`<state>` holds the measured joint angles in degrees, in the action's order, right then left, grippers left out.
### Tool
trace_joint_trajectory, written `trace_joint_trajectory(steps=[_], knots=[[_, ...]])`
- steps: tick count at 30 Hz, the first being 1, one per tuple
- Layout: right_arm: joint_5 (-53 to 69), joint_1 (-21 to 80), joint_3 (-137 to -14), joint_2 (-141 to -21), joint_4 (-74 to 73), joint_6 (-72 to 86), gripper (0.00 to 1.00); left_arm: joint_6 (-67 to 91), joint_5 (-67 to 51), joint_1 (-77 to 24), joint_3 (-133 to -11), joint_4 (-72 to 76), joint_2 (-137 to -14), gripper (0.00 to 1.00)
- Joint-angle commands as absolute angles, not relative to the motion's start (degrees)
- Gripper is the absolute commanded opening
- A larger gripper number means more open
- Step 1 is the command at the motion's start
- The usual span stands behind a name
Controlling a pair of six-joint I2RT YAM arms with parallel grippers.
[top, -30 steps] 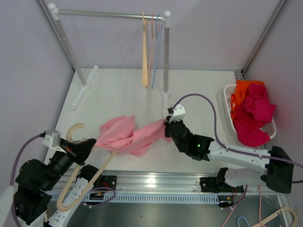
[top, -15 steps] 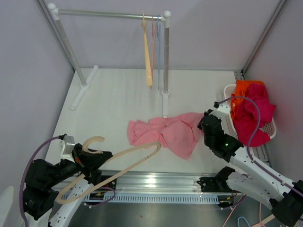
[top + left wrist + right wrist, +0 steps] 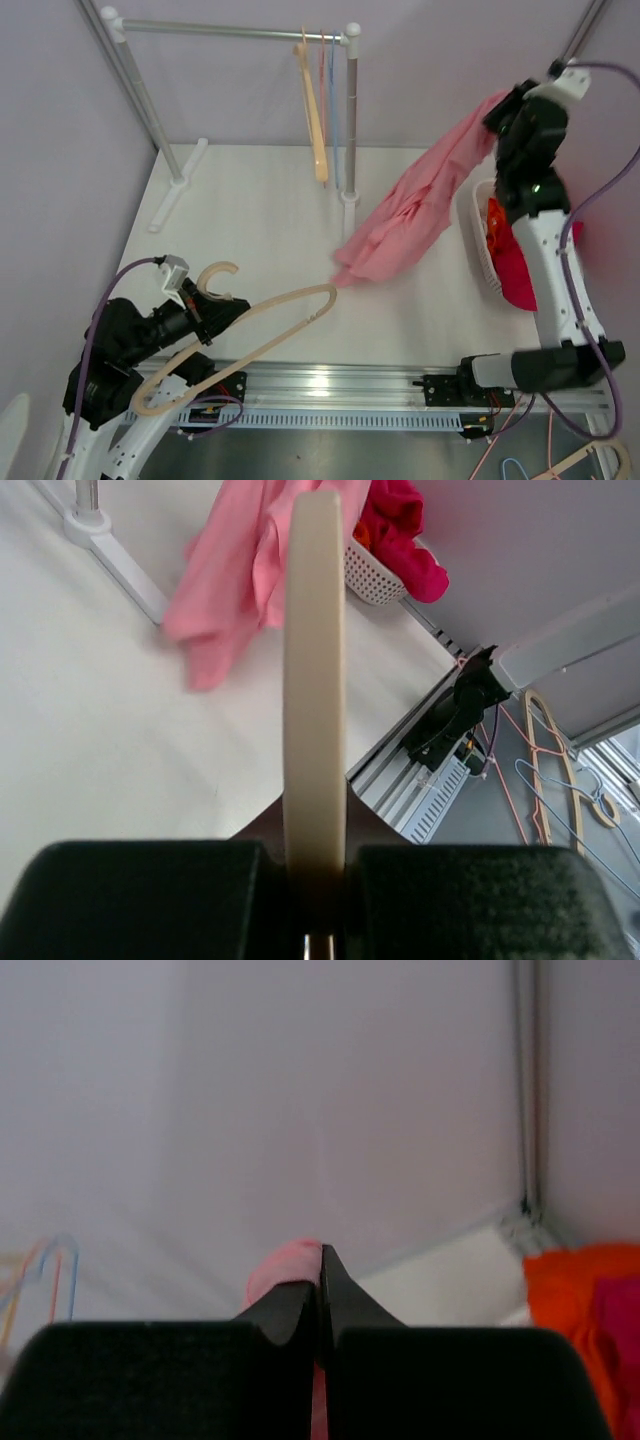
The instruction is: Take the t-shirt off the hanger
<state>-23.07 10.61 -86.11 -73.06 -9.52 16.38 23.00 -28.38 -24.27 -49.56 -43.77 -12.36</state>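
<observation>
The pink t-shirt [image 3: 415, 205] hangs free of the hanger, stretched from high at the right down to the table centre. My right gripper [image 3: 497, 112] is shut on its upper end, raised above the basket; pink cloth [image 3: 285, 1265] shows pinched between its fingers in the right wrist view. The bare wooden hanger [image 3: 255, 335] is held at the front left, above the table edge. My left gripper [image 3: 200, 312] is shut on it near the hook. In the left wrist view the hanger [image 3: 314, 660] runs straight out from the jaws, with the t-shirt [image 3: 235, 580] beyond.
A white basket [image 3: 478, 235] of red and orange clothes [image 3: 510, 260] stands at the right edge. A clothes rack [image 3: 230, 32] with several hangers [image 3: 312, 100] stands at the back; its post [image 3: 351, 120] is near the t-shirt. A rail [image 3: 330, 395] runs along the front.
My right gripper has lifted the t-shirt up and to the right, off the hanger and off the table. My left gripper has moved slightly right with the bare hanger.
</observation>
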Motion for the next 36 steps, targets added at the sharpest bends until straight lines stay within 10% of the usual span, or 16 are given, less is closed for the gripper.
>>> trace_joint_trajectory(steps=[1,10,21,31,36], knots=[[-11.01,-0.50,-111.40,-85.05,-19.47,20.37,0.00,24.17,-28.65,-24.52,-49.57,-39.99,-13.89,0.00],[-12.30,-18.36,-107.22,-76.29,-0.96,28.29,0.00,20.83,-26.63,-24.52,-52.12,-41.84,-16.70,0.00],[-26.45,-21.71,-108.73,-75.94,-25.80,31.62,0.00,21.00,-25.31,-24.52,-51.50,-37.10,-21.87,0.01],[-22.07,-21.53,-53.07,-58.19,-15.94,45.61,0.04,23.98,-25.74,-22.16,-58.88,-30.07,-35.94,0.01],[-25.74,-20.22,-44.22,-62.40,-14.68,49.83,0.02,26.89,-29.70,-19.96,-63.27,-26.63,-44.44,0.00]])
